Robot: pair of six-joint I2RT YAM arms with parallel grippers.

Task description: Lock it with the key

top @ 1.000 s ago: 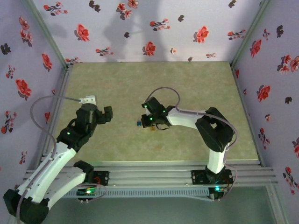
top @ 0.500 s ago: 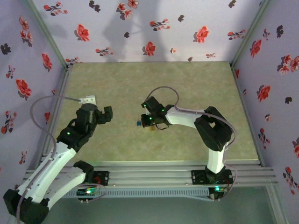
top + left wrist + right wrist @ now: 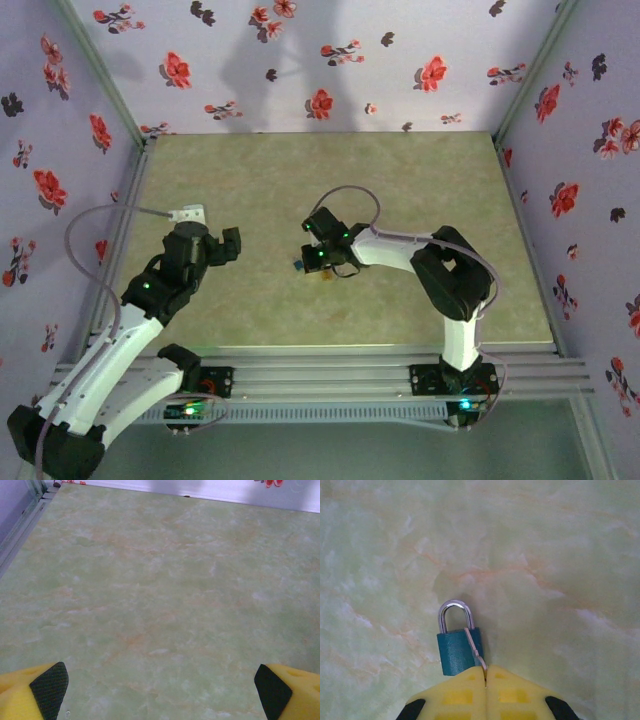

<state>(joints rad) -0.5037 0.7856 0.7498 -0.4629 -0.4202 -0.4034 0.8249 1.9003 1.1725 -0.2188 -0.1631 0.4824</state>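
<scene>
Right gripper (image 3: 485,672) pinches thin silver key (image 3: 471,645), blade across small blue padlock (image 3: 452,652); seat tip squarely before twisting. Left gripper (image 3: 161,687) spread, idle at left.

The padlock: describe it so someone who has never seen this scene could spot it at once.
On the green table, look near the middle, ahead of the right gripper. The padlock lies flat there, against the key that gripper pinches. Its teal body and silver shackle stand out from the yellow fingers.
</scene>
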